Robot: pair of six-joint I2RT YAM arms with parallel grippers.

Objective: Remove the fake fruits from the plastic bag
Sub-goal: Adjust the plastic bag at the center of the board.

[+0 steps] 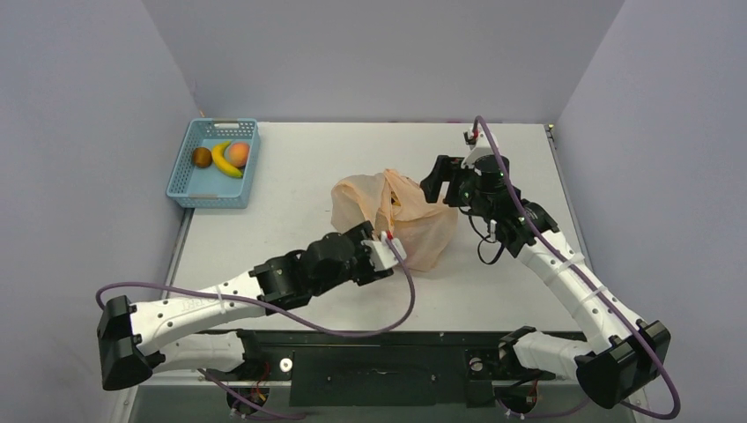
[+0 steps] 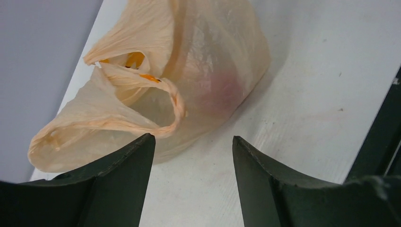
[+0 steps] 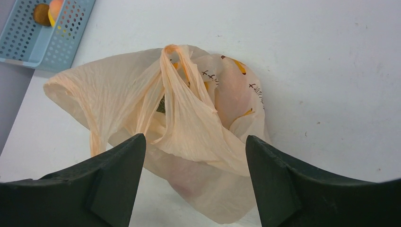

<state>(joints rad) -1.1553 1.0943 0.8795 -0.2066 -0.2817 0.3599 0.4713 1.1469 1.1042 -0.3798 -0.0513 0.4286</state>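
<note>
The peach-orange plastic bag (image 1: 398, 216) lies crumpled in the middle of the table, its loop handles up. It also shows in the left wrist view (image 2: 189, 66) and the right wrist view (image 3: 189, 109). A reddish fruit (image 2: 222, 87) shows dimly through its thin wall, and also in the right wrist view (image 3: 201, 137). My left gripper (image 1: 390, 244) is open and empty at the bag's near side, well above the table (image 2: 194, 142). My right gripper (image 1: 434, 185) is open and empty just right of the bag, above it (image 3: 195, 142). Other fruits inside are hidden.
A blue mesh basket (image 1: 189, 181) stands at the back left and shows in the right wrist view (image 3: 28, 42). It holds a brown fruit (image 1: 202, 157), a yellow banana (image 1: 226, 161) and an orange fruit (image 1: 239, 154). Purple cables loop off both arms.
</note>
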